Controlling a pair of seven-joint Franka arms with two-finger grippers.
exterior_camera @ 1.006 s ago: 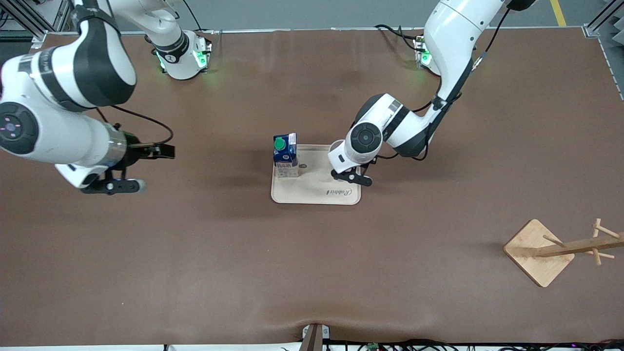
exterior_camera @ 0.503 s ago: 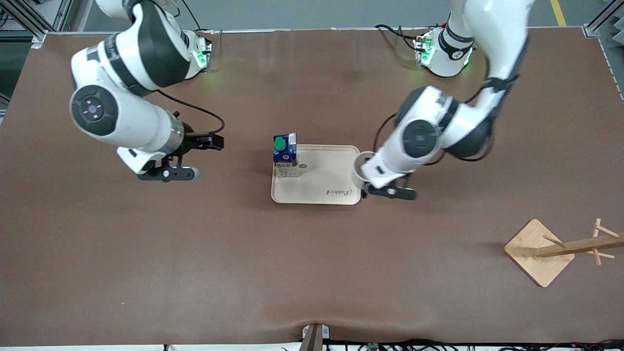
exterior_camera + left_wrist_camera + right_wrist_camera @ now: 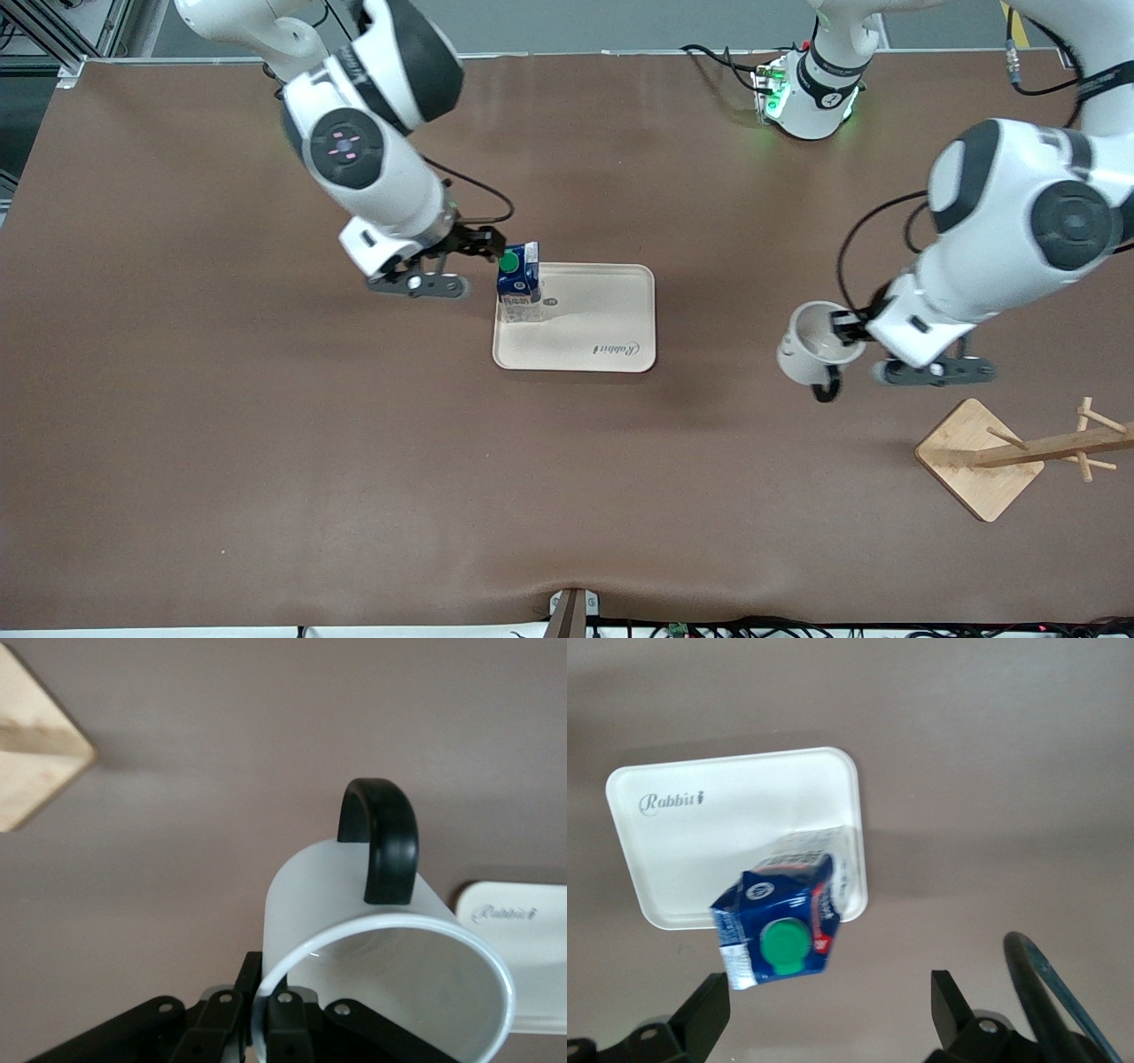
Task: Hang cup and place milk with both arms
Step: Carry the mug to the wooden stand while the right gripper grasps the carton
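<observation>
The white cup [image 3: 808,347] with its black loop handle [image 3: 827,388] hangs tilted from my left gripper [image 3: 849,333], which is shut on its rim. It is over bare table between the tray [image 3: 611,306] and the wooden rack [image 3: 1019,450]. In the left wrist view the fingers [image 3: 288,1028] pinch the cup [image 3: 337,895] at its rim; its smiley face is hidden. The milk [image 3: 520,282] stands upright on the tray's corner toward the right arm's end. My right gripper [image 3: 483,248] is open beside the milk's top. In the right wrist view my right gripper [image 3: 830,1014] is apart from the milk [image 3: 780,926].
The cream tray [image 3: 700,842] lies mid-table with "Rabbit" printed on it. The wooden rack lies toward the left arm's end, nearer the front camera, with a square base [image 3: 35,753] and pegs. Brown mat covers the table.
My left arm carried the cup off the tray's edge toward the rack. My right arm swung in from the right arm's end of the table to the milk, gripper still open.
</observation>
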